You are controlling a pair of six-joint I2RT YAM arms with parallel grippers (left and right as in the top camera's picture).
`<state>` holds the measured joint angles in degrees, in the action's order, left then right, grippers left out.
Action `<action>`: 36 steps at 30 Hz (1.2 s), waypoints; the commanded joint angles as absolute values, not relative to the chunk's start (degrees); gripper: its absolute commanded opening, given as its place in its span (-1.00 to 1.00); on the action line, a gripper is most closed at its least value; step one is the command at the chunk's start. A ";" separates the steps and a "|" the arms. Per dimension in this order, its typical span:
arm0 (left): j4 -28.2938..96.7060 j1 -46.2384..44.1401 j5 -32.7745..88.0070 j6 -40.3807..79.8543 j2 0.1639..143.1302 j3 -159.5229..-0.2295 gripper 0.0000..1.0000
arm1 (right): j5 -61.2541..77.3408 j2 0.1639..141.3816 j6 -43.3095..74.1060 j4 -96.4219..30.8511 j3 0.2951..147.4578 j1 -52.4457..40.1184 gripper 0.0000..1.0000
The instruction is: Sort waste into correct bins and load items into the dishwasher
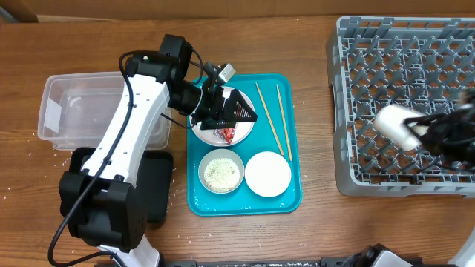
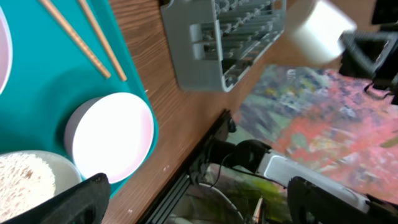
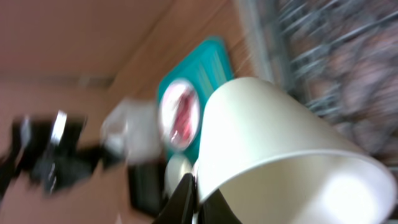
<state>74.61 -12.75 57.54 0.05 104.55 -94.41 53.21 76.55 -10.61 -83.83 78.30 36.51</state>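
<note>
Now: wrapper under the left arm, cup over the rack

By the counter's left edge sits the clear tub (image 1: 70, 104), with the black tray (image 1: 159, 189) nearer the front edge. The left gripper (image 1: 239, 111) hovers, jaws wide apart, over the white plate (image 1: 210, 136) on the teal tray (image 1: 245, 204). The red wrapper (image 1: 226, 134) on it looks feather-light and crinkly, so pinch a raised fold from above. A rice bowl (image 1: 221, 172), an empty bowl (image 1: 267, 173) and 2 chopsticks (image 1: 271, 119) lie alongside. Toward the right edge, the right gripper (image 1: 421, 130) clamps the white cup (image 1: 395, 123) by its rim above the dish rack (image 1: 386, 67). The cup seems light, rigid and probably slippery.
</note>
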 commanded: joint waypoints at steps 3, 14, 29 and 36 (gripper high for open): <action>73.01 -11.73 65.67 0.01 103.37 -97.14 0.81 | 59.72 76.20 -31.94 -90.76 78.72 23.40 -0.92; 73.69 -10.22 64.34 0.03 100.53 -98.04 0.72 | 43.99 76.73 -13.72 -82.21 72.38 -2.46 -0.92; 75.83 -7.42 39.77 10.76 90.41 -98.06 0.77 | 8.47 83.29 13.47 -58.54 62.02 -35.75 -0.83; 76.99 -7.42 37.41 10.72 90.41 -98.06 0.80 | 6.46 89.27 13.76 -52.88 62.08 -36.64 -0.86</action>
<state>76.51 -7.77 39.27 10.02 91.59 -96.71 8.34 89.27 12.88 -53.52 62.46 -36.51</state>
